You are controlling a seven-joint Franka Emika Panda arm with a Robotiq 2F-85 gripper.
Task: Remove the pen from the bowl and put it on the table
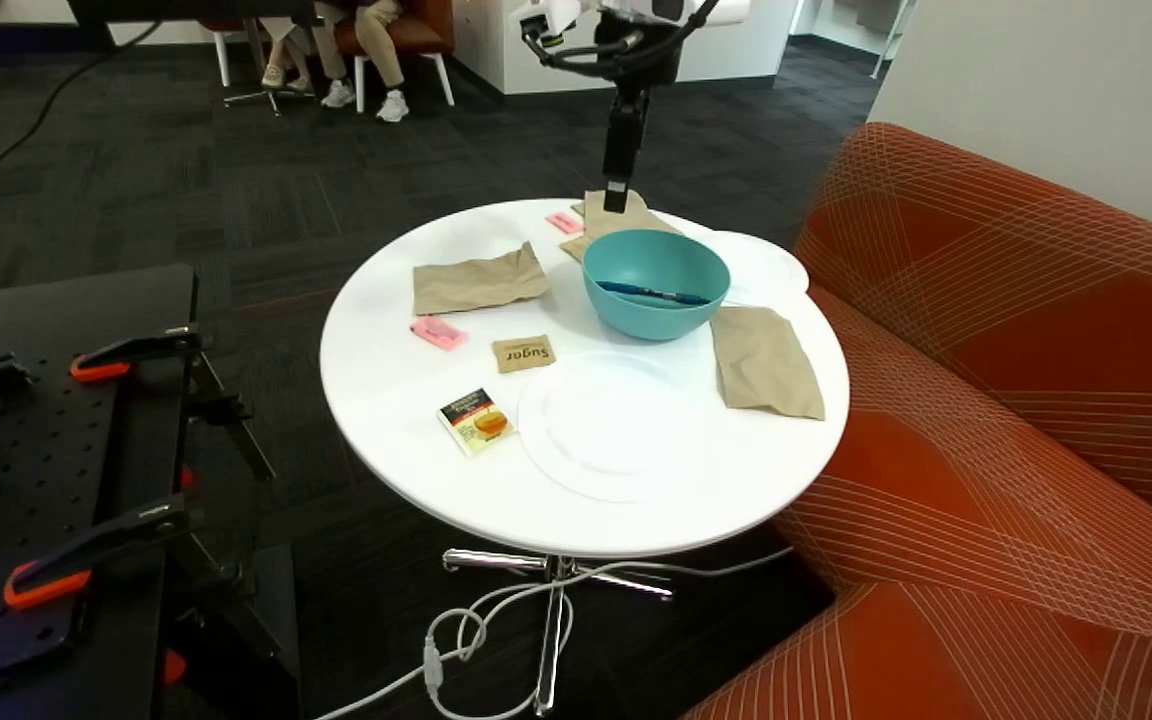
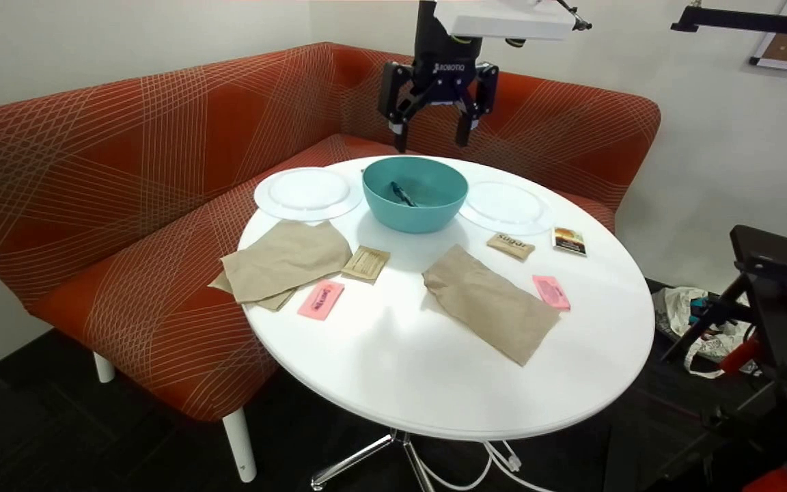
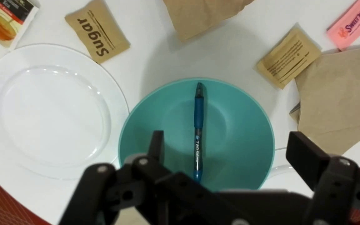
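Note:
The blue pen (image 3: 198, 112) lies inside the teal bowl (image 3: 245, 134), its tip toward the rim. The pen also shows in both exterior views (image 1: 651, 293) (image 2: 402, 194). The bowl (image 1: 648, 322) (image 2: 412, 220) stands upright on the round white table (image 1: 386, 390) (image 2: 427, 383). My gripper (image 2: 432, 137) is open and empty above the bowl, apart from it. In the wrist view the gripper (image 3: 225, 143) has its fingers wide apart, with the pen between them in the picture, closer to the left finger. The pen's rear end is close to the gripper body there.
White plates (image 2: 506, 205) (image 2: 308, 193) stand beside the bowl. Brown napkins (image 2: 489, 304) (image 2: 291, 260), sugar packets (image 3: 98, 31) (image 3: 289, 57), pink sweetener packets (image 2: 322, 299) (image 2: 551, 292) and a tea packet (image 1: 477, 421) lie around. An orange-red sofa (image 1: 956, 430) borders the table.

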